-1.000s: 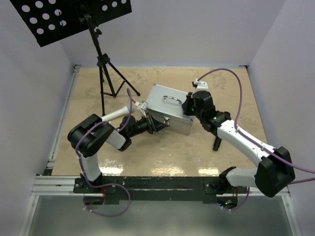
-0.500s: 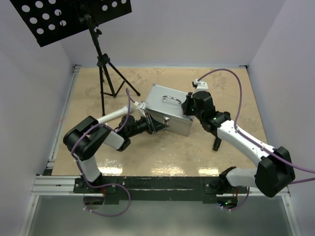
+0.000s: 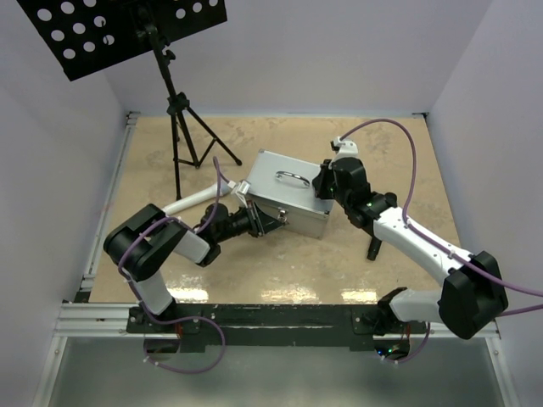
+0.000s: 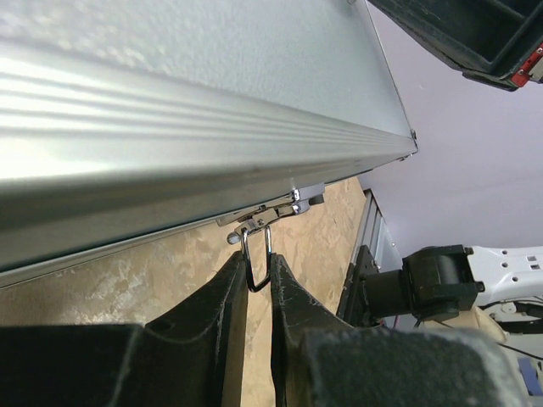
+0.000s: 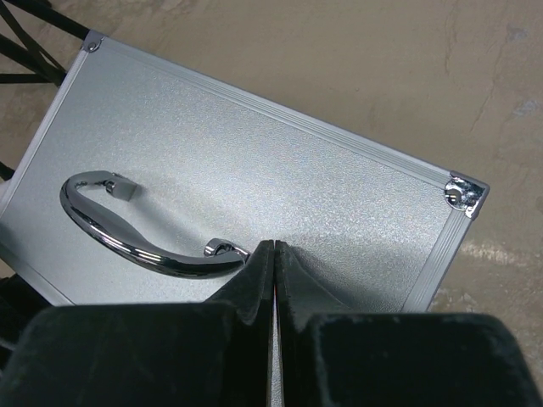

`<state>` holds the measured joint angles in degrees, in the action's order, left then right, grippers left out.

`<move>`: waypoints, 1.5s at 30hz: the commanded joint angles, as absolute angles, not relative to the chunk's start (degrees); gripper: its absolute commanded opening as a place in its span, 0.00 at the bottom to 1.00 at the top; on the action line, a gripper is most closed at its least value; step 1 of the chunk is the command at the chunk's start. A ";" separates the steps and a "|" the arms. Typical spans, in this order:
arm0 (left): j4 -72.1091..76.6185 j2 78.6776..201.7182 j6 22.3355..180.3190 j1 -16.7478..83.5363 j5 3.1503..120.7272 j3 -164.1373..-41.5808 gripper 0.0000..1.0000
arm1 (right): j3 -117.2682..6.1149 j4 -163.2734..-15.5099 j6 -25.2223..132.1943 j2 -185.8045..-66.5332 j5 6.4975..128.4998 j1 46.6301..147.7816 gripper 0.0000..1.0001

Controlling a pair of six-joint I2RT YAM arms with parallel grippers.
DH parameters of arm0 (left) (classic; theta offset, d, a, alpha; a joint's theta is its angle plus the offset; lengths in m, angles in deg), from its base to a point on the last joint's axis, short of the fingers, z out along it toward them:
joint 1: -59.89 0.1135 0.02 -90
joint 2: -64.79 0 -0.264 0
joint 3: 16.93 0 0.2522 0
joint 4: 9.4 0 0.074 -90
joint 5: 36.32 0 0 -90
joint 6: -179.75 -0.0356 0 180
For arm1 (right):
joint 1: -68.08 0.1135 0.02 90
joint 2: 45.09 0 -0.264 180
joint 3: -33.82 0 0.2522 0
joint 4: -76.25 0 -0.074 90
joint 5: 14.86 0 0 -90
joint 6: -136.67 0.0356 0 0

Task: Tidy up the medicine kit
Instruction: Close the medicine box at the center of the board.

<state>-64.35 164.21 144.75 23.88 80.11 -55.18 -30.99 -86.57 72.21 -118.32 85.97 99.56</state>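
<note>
Left wrist view, left gripper (image 4: 259, 278) nipping wire latch loop (image 4: 257, 254) of metal case (image 4: 187, 93) — right gripper (image 5: 274, 259) fully closed, tips on lid (image 5: 280, 144) beside handle (image 5: 136, 242)

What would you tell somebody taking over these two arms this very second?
The left gripper is shut on the wire latch loop at the front of the silver metal case.
The right gripper is shut and empty, with its tips at the case lid beside the chrome handle; I cannot tell if they touch it.
The case lies closed in the middle of the table, between the two arms. Its contents are out of sight.
Done: the latch is gripped; nothing is opened or sorted.
Left: probably flip the latch free, raise the lid, then arrange what is inside.
</note>
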 commanded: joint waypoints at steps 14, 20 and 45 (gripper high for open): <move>-104.45 158.66 145.56 24.03 81.54 -50.38 0.00 | -28.72 -88.40 71.98 -121.20 84.37 99.63 0.00; -104.45 157.08 145.73 23.95 81.45 -47.48 0.00 | -28.10 -88.67 72.07 -121.82 84.28 99.63 0.00; -104.45 157.08 146.35 23.95 81.80 -46.86 0.00 | -30.21 -94.21 61.18 -113.19 74.68 104.72 0.77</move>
<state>-66.71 158.07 146.26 23.88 80.51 -46.53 -28.21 -93.58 65.28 -110.10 74.60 101.62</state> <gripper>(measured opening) 0.180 0.798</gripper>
